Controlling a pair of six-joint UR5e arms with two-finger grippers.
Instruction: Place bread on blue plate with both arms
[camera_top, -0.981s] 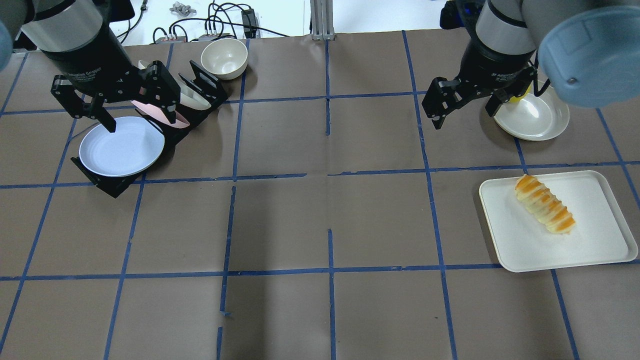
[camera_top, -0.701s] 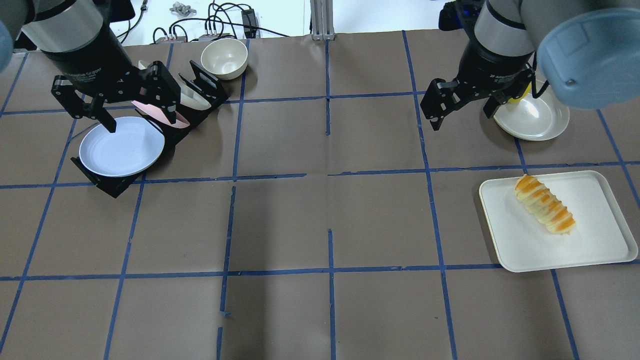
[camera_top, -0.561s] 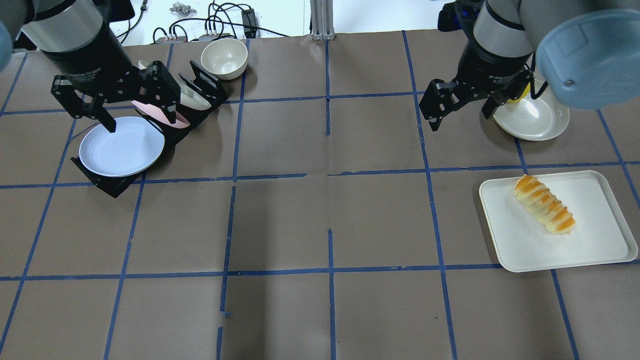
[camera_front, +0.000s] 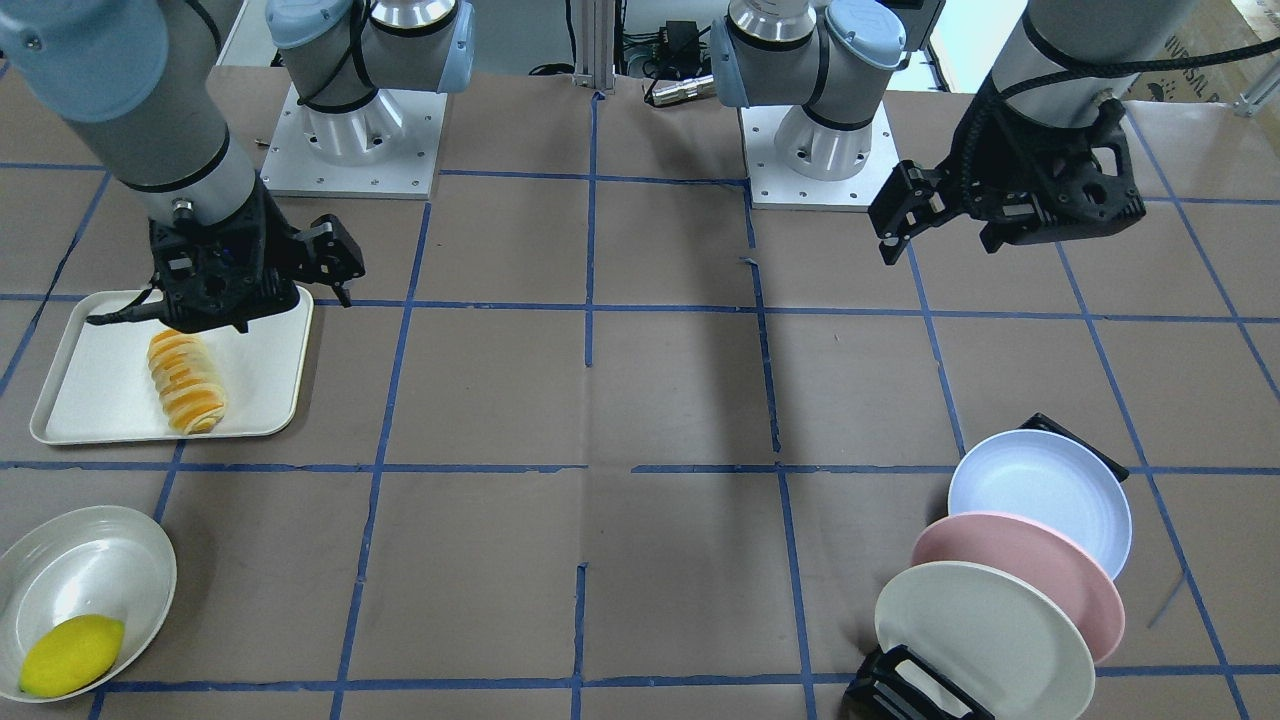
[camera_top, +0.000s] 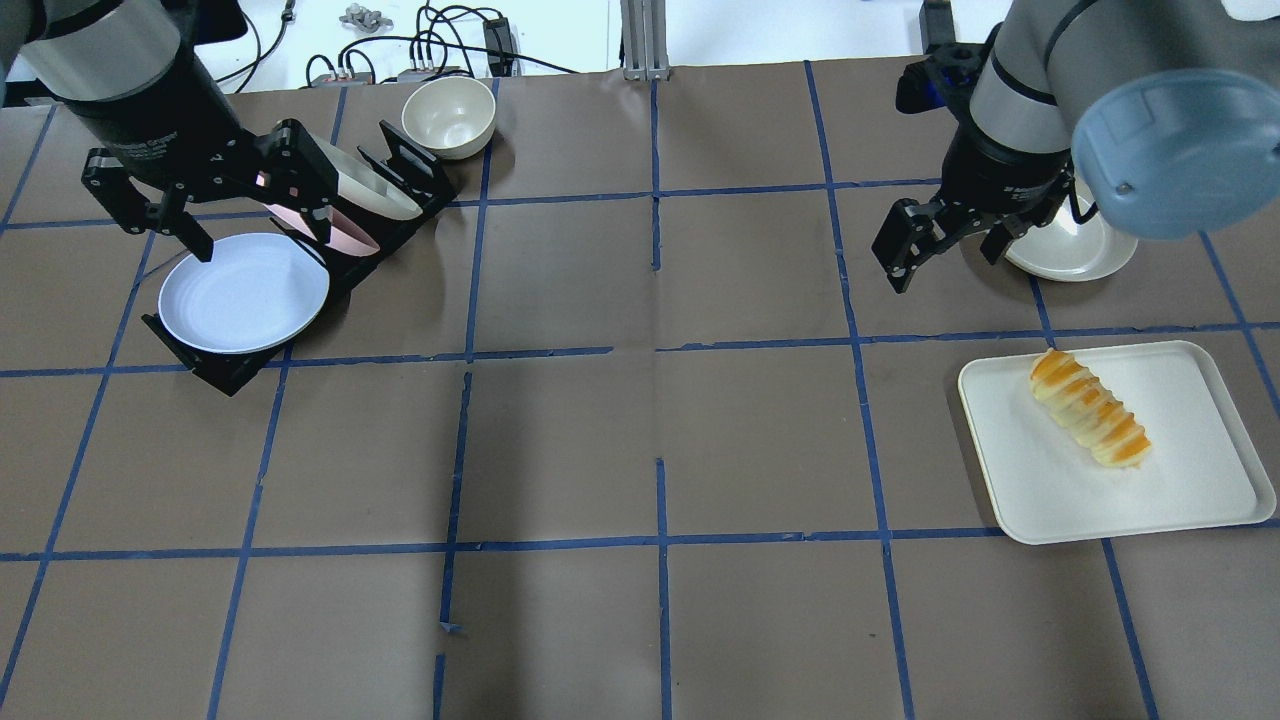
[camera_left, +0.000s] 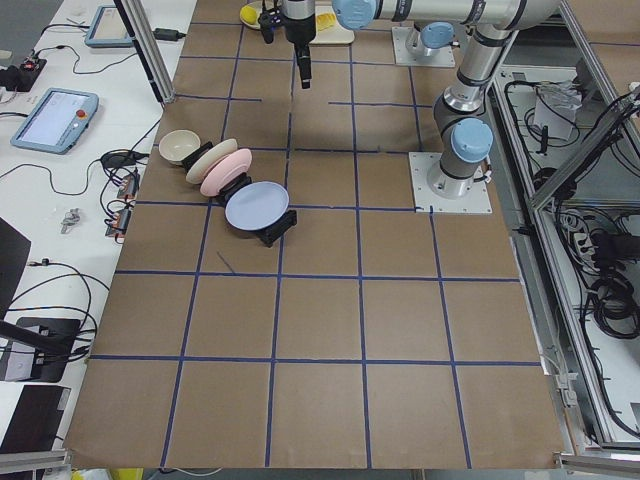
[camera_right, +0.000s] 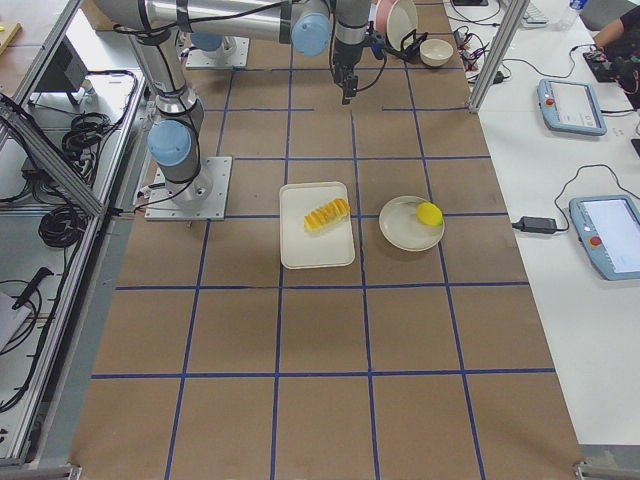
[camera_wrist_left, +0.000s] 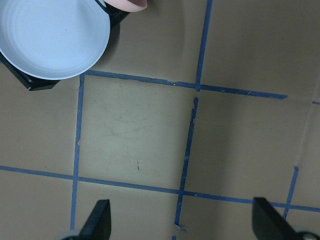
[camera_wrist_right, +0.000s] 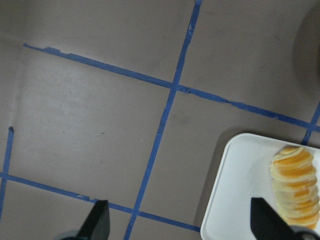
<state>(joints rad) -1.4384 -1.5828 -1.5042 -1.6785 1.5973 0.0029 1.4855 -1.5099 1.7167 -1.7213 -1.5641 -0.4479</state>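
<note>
The bread (camera_top: 1090, 422), an oblong roll with orange and cream stripes, lies diagonally on a white tray (camera_top: 1190, 500) at the right. It also shows in the right wrist view (camera_wrist_right: 295, 187). The blue plate (camera_top: 243, 293) leans in the front slot of a black rack (camera_top: 225, 372) at the far left; it shows in the left wrist view (camera_wrist_left: 50, 35). My left gripper (camera_top: 262, 235) is open and empty, hovering above the plate's far edge. My right gripper (camera_top: 945, 265) is open and empty, in the air beyond the tray's far left corner.
A pink plate (camera_top: 335, 228) and a cream plate (camera_top: 378, 192) stand in the same rack behind the blue one. A cream bowl (camera_top: 448, 115) sits beyond the rack. A cream dish (camera_front: 85, 575) with a yellow lemon (camera_front: 72, 655) sits beyond the tray.
My right gripper has moved nearer and slightly right, toward the tray, still open. My left gripper has shifted a little to the left and farther back, still open. The bread and plates have not moved.
</note>
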